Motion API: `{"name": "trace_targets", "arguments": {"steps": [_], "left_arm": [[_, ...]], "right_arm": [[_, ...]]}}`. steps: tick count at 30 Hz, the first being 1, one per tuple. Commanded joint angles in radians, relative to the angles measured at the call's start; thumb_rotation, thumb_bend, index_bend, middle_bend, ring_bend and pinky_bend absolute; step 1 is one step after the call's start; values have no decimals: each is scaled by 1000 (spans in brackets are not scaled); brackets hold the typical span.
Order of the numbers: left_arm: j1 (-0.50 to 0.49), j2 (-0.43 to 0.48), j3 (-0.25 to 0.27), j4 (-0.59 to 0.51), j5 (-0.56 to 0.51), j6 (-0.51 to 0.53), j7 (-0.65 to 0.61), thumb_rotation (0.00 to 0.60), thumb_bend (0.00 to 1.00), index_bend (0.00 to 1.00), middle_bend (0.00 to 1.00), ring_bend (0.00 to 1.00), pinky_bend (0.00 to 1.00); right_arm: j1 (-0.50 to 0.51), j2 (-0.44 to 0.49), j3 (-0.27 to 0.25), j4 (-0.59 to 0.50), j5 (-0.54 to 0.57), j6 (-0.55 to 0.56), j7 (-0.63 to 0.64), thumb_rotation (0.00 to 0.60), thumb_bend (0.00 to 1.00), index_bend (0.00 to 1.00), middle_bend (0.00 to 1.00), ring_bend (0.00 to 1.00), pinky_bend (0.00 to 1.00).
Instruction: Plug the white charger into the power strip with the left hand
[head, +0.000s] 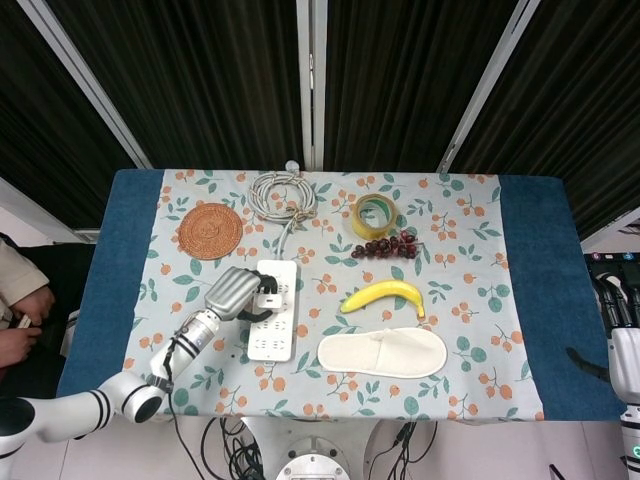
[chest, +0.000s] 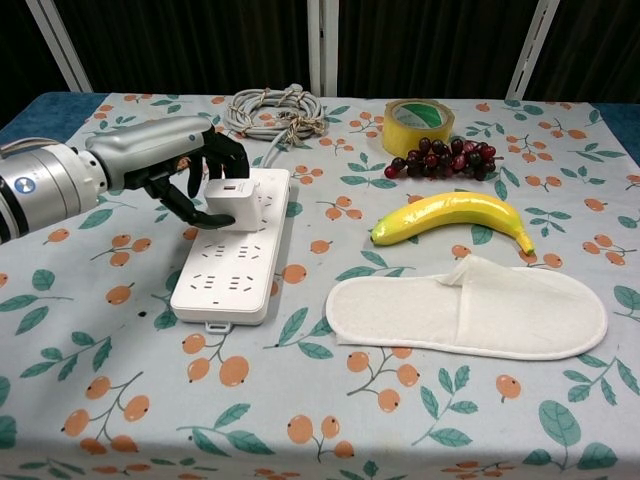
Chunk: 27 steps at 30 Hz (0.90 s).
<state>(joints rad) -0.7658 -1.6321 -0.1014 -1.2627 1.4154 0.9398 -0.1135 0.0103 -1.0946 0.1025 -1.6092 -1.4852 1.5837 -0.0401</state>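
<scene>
White charger (chest: 233, 201) sits on the power strip (chest: 228, 268), pinched by the left hand (chest: 190, 170); the right hand (head: 622, 330) barely shows, its grip unclear.

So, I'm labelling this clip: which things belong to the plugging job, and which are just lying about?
Job: left hand, white charger, power strip.
Lying about: banana, slipper, grapes, tape roll, woven coaster.
</scene>
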Motion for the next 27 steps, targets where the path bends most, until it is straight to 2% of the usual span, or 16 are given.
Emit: {"name": "trace_targets", "arguments": {"steps": [1,11,21,27], "left_arm": [[0,14,0,-25,-16,-13,35,600,369,380,478,393,515],[4,37,-5,-88,-47,-20,105,600,362,328,431,358,491],[1,80,4,-169,-71,-45,185,600,362,247,338,275,440],[7,116,-1,-233,-79,-26,231,600,361,214,317,258,424]], "right_arm": [[-1,-1,0,1,1,0,1,600,16,0,120,0,0],[-3,-5,-1,13,-3,3,17,600,16,0,127,0,0],[-5,-8,-1,25,-7,10,33,600,18,0,127,0,0],[-9,-8,-1,32,-11,16,45,600,21,0,127,0,0]]}}
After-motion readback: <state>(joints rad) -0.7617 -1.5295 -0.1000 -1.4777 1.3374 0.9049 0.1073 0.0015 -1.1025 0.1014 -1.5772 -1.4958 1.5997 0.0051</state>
